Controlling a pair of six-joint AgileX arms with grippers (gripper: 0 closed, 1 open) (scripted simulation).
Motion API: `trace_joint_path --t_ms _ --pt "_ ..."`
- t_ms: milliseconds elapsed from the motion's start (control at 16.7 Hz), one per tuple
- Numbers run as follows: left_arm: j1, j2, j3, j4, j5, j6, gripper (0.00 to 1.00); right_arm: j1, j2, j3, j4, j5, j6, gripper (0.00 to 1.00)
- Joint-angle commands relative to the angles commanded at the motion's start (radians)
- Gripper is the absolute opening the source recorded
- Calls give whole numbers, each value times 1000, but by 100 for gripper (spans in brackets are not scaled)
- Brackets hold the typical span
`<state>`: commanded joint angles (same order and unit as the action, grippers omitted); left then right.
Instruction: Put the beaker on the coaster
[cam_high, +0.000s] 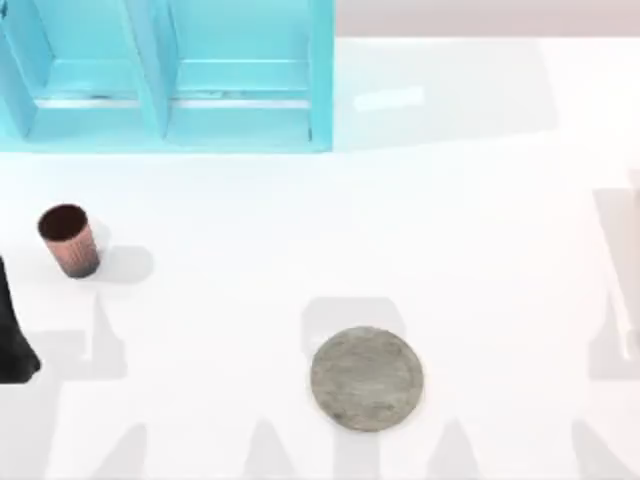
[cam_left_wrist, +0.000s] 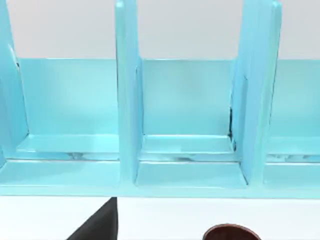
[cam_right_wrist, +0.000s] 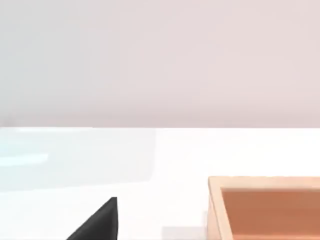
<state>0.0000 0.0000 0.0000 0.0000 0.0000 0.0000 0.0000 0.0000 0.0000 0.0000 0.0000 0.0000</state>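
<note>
Right now the beaker (cam_high: 68, 240) stands upright on the white tabletop (cam_high: 250, 250) at the far left of my top view, its dark mouth facing up, just in front of the turquoise shelf unit (cam_high: 165, 75) that runs along the back left. The coaster (cam_high: 366, 378) lies flat near the front, a little right of centre, well apart from the beaker and with nothing on it.

My left end effector (cam_high: 15, 345) shows as a dark shape at the left edge of the top view, in front of the beaker and not touching it; I cannot tell whether it is open or closed. From the left wrist I see one dark fingertip (cam_left_wrist: 97, 222), the beaker's rim (cam_left_wrist: 231, 233) and the shelf's compartments beyond.

From the right wrist I see one dark fingertip (cam_right_wrist: 97, 222) over the tabletop and a wooden box (cam_right_wrist: 265, 207) close by.
</note>
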Motion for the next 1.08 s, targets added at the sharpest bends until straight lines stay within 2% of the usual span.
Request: trace_joint_path --t_ms 180,360,540,840,1080 --pt "0 9 9 -8 -1 10 100 0 0 0 0 0 0 100" --pt "-2 93 93 -84 -8 100 100 0 0 0 0 0 0 100" --pt "-5 266 269 -218 -20 273 100 0 0 0 0 0 0 100" --pt "-7 705 666 -476 -29 576 100 0 0 0 0 0 0 100" --pt "-21 979 865 -675 -18 757 100 0 0 0 0 0 0 100"
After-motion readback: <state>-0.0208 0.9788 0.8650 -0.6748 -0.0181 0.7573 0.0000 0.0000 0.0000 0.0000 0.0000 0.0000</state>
